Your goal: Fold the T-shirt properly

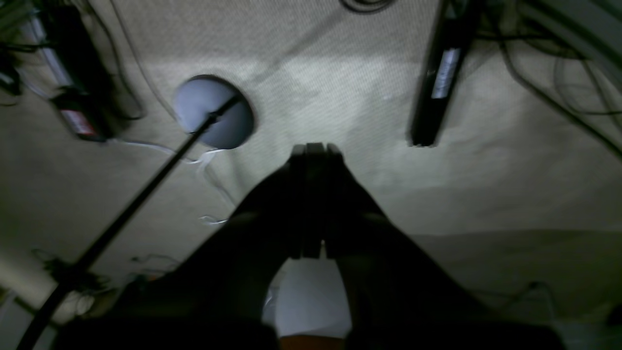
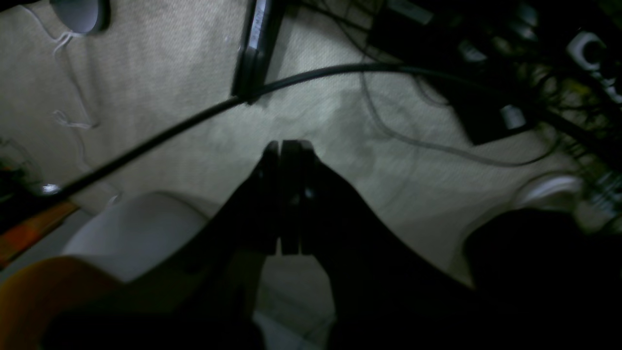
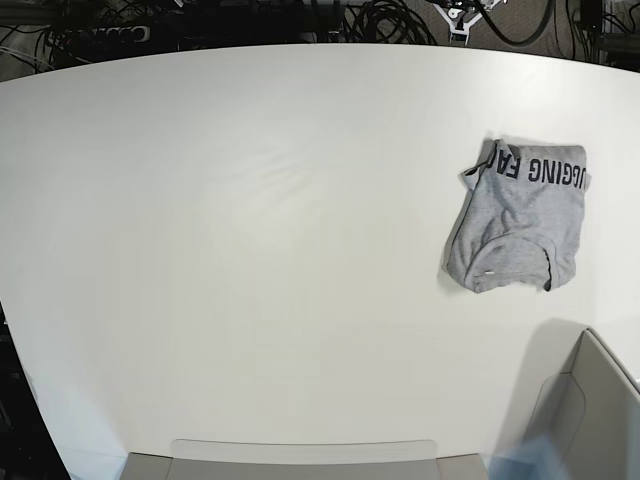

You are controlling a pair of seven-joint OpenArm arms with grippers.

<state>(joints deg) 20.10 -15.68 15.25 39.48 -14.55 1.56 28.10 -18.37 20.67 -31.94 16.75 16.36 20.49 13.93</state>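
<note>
Grey and soft, the T-shirt (image 3: pixel 517 218) lies folded on the white surface (image 3: pixel 250 250), best pinched at an edge; both arms' fingers are pressed together, holding nothing.

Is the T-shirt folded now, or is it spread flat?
Folded: the T-shirt lies on the white table as a compact bundle, lettered edge turned over.

Folded T-shirt (image 3: pixel 517 220) on white table (image 3: pixel 250 250)
</note>
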